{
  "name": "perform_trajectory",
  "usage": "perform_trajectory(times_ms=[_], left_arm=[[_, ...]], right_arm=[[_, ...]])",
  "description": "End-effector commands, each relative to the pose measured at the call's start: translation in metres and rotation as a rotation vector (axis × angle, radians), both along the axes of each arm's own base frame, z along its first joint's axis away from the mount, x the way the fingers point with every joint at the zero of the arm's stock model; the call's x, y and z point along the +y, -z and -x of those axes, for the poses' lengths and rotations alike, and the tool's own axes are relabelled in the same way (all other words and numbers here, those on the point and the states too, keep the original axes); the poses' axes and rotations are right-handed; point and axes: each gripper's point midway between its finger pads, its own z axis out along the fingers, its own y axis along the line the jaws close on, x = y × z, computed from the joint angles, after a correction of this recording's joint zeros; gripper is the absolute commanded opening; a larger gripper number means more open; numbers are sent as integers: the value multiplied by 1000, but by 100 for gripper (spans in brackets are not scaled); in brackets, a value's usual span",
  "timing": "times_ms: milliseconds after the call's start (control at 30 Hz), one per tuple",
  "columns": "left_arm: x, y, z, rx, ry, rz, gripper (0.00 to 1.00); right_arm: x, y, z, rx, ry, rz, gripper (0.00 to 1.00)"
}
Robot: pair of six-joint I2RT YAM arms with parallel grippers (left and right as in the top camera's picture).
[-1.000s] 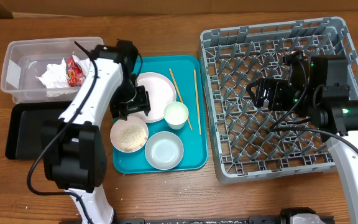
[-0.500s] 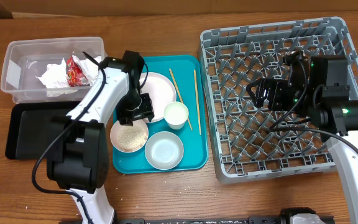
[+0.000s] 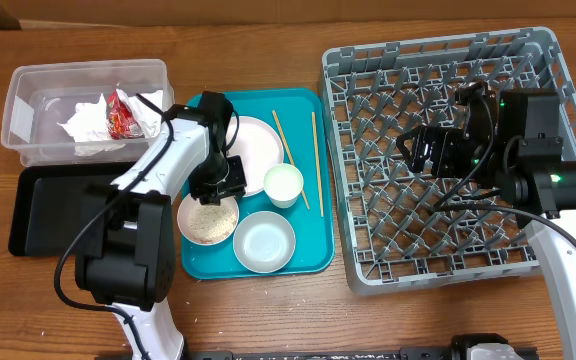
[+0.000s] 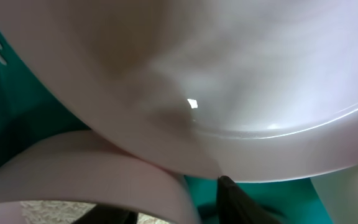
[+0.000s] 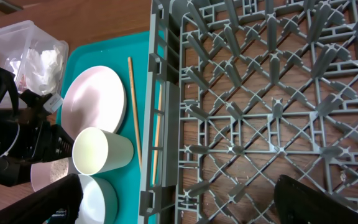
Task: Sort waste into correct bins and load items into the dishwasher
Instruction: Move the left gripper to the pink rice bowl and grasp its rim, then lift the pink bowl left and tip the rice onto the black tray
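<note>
My left gripper is open and low on the teal tray, between the pale pink plate and the pink bowl holding white rice. In the left wrist view its fingers straddle the bowl's near rim, with the plate just beyond. The white cup, grey-green bowl and two chopsticks lie on the same tray. The clear tub holds napkins and the red wrapper. My right gripper is open and empty above the dish rack.
The black tray lies in front of the clear tub. The teal tray sits between the tub and the rack. The right wrist view shows the rack's left wall beside the cup and plate.
My left gripper has moved a little right and toward the front, from the plate's left edge down to the pink bowl's rim. The right arm has not moved.
</note>
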Motion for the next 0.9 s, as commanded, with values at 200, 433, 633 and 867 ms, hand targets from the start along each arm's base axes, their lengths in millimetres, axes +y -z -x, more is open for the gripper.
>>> perform_trajectory(times_ms=[200,433,633,867], left_arm=[[0,-5,1,-15,-2,-7,19],[-4,-6,2,-8,-4,17,13],[-3,-8,8,17,-4,12,4],[-2,-35,2,25,8,12,4]], right_arm=[[-1,-10,-3,-29,1,-7,100],[-1,-10,-4,-29,1,-7,100],[-1,-10,-4,-30,1,-7,100],[-1,-10,-4,-30,1,-7,100]])
